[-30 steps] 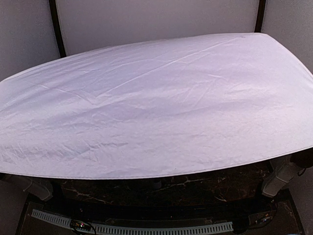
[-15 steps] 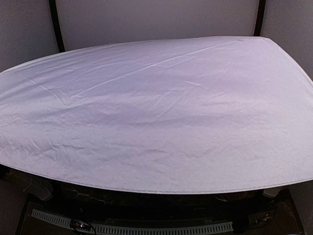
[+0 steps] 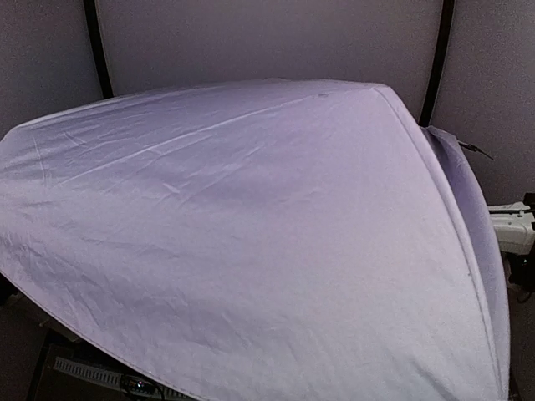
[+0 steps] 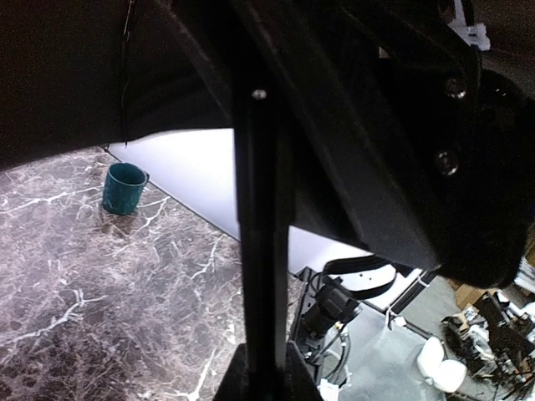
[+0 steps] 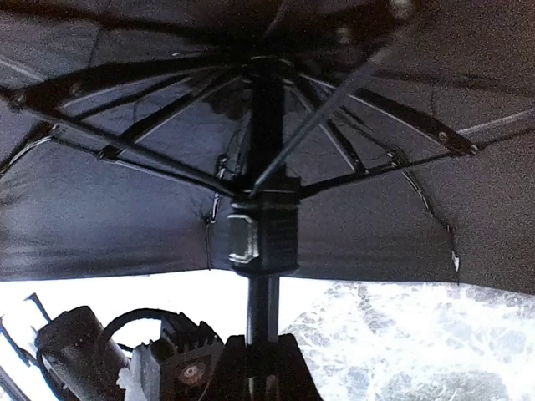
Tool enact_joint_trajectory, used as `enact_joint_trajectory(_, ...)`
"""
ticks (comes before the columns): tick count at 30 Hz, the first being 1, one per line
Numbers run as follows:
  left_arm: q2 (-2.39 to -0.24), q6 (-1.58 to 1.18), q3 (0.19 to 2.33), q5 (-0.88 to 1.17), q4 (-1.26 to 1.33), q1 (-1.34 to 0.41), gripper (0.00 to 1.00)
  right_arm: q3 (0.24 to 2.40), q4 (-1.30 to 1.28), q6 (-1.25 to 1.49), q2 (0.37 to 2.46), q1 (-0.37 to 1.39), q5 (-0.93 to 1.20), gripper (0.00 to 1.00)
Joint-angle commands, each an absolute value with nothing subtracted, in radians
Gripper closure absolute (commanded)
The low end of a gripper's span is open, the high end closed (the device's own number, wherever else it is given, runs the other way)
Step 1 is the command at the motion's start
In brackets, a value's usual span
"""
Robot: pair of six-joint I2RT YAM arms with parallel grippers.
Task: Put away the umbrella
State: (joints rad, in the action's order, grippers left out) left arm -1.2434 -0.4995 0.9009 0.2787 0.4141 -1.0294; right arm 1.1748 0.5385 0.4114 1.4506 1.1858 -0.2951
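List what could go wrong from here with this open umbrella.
The umbrella is fully spread and tilted, covering nearly the whole top view, so a slip beneath it would go unseen. A teal cup stands on the table close to the umbrella's edge; swinging the umbrella could knock it over.

Soft light on the umbrella (image 3: 251,234); beneath it dim, grainy, backlit.

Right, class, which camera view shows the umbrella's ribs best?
The right wrist view: from below, the ribs fan out from the shaft against the black lining. The top view shows only the pale outer fabric of the umbrella. The left wrist view shows the shaft close up, no clear ribs.
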Motion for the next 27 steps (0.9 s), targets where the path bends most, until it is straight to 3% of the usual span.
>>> enact_joint_trajectory(1,-1.218,-0.439,0.918,0.296,0.433,-1.033,1.00,1.207,0.583,0.384,1.424,1.175,-0.429,1.00)
enact_joint_trajectory(2,-1.217,-0.437,0.906,0.293,0.432,-1.034,0.98,1.212,0.580,0.388,1.421,1.177,-0.443,1.00)
enact_joint_trajectory(7,-1.207,-0.391,0.810,0.233,0.424,-1.034,0.64,1.238,0.566,0.399,1.416,1.177,-0.512,1.00)
enact_joint_trajectory(11,-1.215,-0.389,0.742,0.214,0.432,-1.034,0.59,1.269,0.551,0.395,1.428,1.178,-0.521,1.00)
enact_joint_trajectory(15,-1.239,-0.380,0.702,0.254,0.518,-1.045,0.47,1.286,0.553,0.378,1.441,1.177,-0.518,1.00)
enact_joint_trajectory(18,-1.267,-0.391,0.706,0.234,0.542,-1.047,0.46,1.291,0.554,0.383,1.443,1.177,-0.516,1.00)
enact_joint_trajectory(20,-1.282,-0.395,0.716,0.225,0.543,-1.049,0.49,1.290,0.555,0.382,1.439,1.178,-0.513,1.00)
enact_joint_trajectory(21,-1.288,-0.396,0.721,0.223,0.543,-1.049,0.57,1.290,0.554,0.377,1.436,1.178,-0.513,1.00)
enact_joint_trajectory(23,-1.299,-0.401,0.736,0.232,0.541,-1.049,0.89,1.289,0.548,0.373,1.432,1.178,-0.519,1.00)
enact_joint_trajectory(24,-1.302,-0.406,0.746,0.243,0.543,-1.050,0.97,1.286,0.546,0.375,1.429,1.178,-0.519,1.00)
enact_joint_trajectory(27,-1.319,-0.413,0.752,0.306,0.593,-1.052,1.00,1.268,0.568,0.392,1.422,1.177,-0.516,1.00)
